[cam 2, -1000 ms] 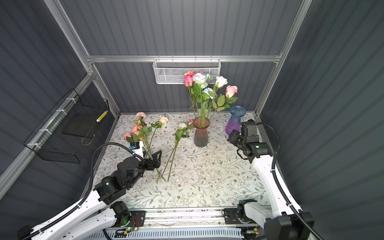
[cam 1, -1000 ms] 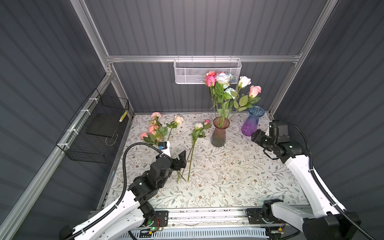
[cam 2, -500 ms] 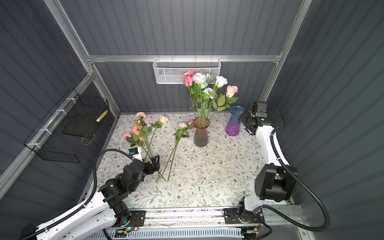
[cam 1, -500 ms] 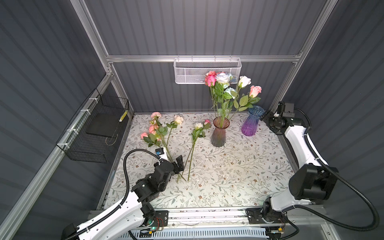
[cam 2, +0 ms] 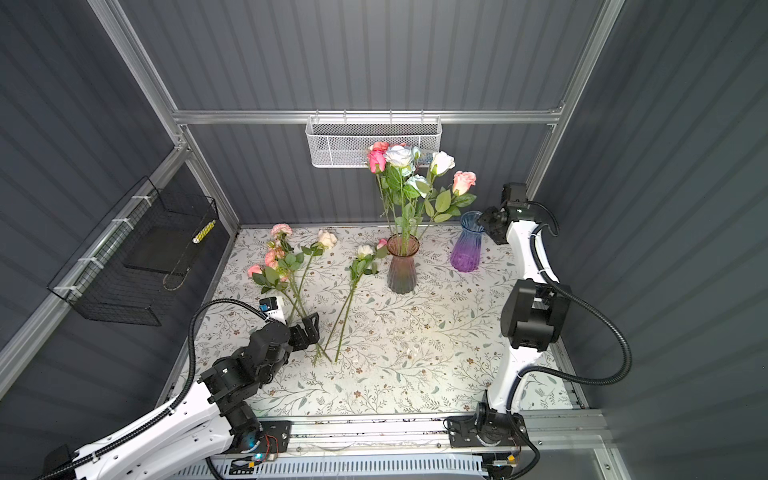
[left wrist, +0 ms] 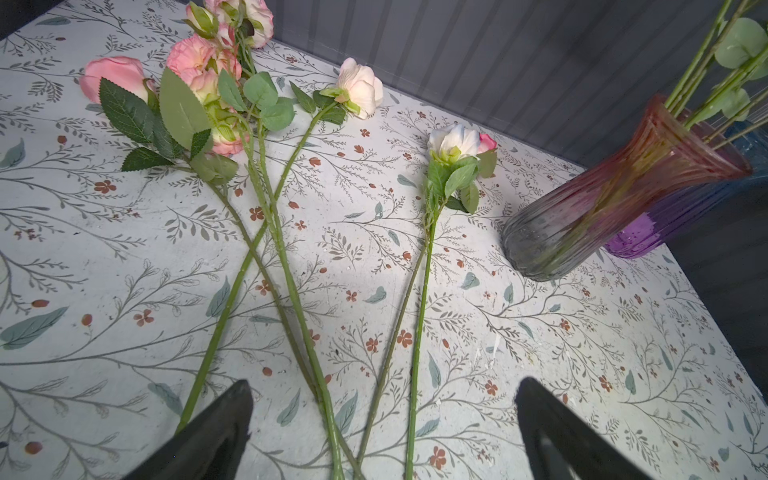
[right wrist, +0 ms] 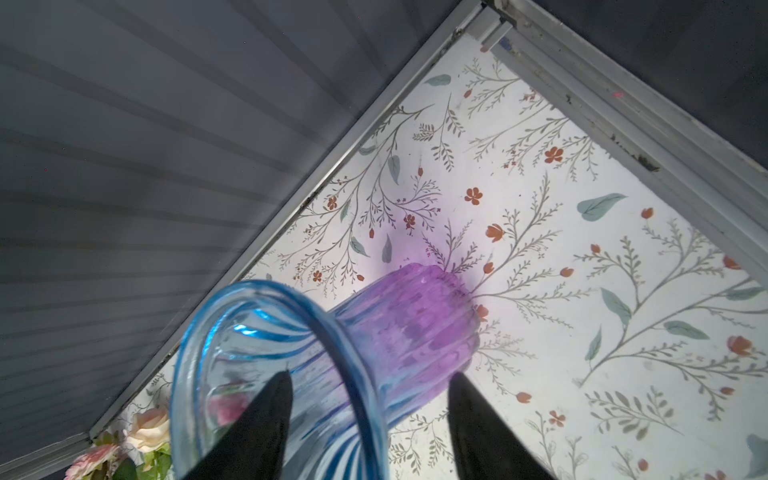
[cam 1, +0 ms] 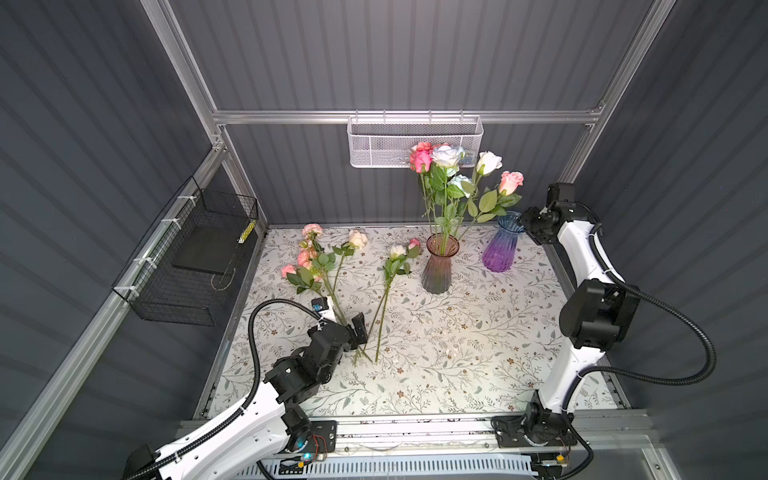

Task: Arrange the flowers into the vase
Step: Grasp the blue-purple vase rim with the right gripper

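flowers [cam 1: 322, 266] lie flat on the worktop [cam 1: 478, 353] in two loose groups. their blooms point toward the back wall, and the long stems run to the front, the cut ends converging by the left gripper [left wrist: 384, 382]. several more stand nearly upright in the pink vase [cam 1: 437, 270], blooms fanning a little to the right.

the left wrist view shows what the top views do not. the left gripper's jaws are spread wide and hold nothing, the stem ends of both groups lie between them, and three stems cross.

the right wrist view shows the right gripper [right wrist: 370, 374] at the purple vase [right wrist: 411, 316], jaws apart. one finger shows within the ring of the blue mouth and the other beside the neck, with the rim wall between them and not pinched. in both top views that vase stands upright near the back right corner.

a second ago the right arm was folded low in front of that vase; now it reaches in from the corner side. the flowers and left gripper have barely shifted.
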Robot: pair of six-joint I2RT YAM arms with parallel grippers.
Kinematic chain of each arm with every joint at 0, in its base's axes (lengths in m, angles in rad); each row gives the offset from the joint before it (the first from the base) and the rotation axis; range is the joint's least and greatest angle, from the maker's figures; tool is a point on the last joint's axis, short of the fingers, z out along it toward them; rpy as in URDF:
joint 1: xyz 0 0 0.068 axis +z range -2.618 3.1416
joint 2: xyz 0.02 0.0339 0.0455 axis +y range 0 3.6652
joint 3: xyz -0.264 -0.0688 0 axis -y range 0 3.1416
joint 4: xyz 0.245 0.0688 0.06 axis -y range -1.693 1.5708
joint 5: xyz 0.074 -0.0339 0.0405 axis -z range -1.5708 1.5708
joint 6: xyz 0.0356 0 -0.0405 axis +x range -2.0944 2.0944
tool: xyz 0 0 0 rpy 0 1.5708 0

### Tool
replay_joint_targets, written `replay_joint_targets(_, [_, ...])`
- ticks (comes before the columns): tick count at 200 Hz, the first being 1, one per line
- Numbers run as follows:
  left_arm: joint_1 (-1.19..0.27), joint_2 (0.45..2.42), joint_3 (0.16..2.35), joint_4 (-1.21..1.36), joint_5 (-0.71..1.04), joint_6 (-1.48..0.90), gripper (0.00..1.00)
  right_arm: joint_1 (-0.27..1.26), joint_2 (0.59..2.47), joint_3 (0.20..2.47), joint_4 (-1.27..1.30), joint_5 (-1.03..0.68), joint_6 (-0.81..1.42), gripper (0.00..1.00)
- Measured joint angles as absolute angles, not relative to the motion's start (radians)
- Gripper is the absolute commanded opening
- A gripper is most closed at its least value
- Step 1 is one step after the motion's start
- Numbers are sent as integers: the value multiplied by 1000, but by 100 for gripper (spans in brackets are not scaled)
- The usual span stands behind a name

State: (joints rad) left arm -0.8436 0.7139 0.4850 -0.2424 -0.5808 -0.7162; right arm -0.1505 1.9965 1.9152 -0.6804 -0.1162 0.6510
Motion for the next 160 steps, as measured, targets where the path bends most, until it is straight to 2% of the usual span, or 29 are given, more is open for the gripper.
replay_joint_targets(113, [-844, 685, 534, -282, -634, -664, 99, -157, 1941, 1822, -681, -143, 623, 6])
replay_joint_targets(138, [-844, 645, 544, -300, -653, -645, 99, -159, 1922, 1799, -678, -144, 624, 0])
replay_joint_targets(160, [-844, 618, 550, -323, -668, -632, 99, -157, 1886, 1757, -678, -144, 623, 0])
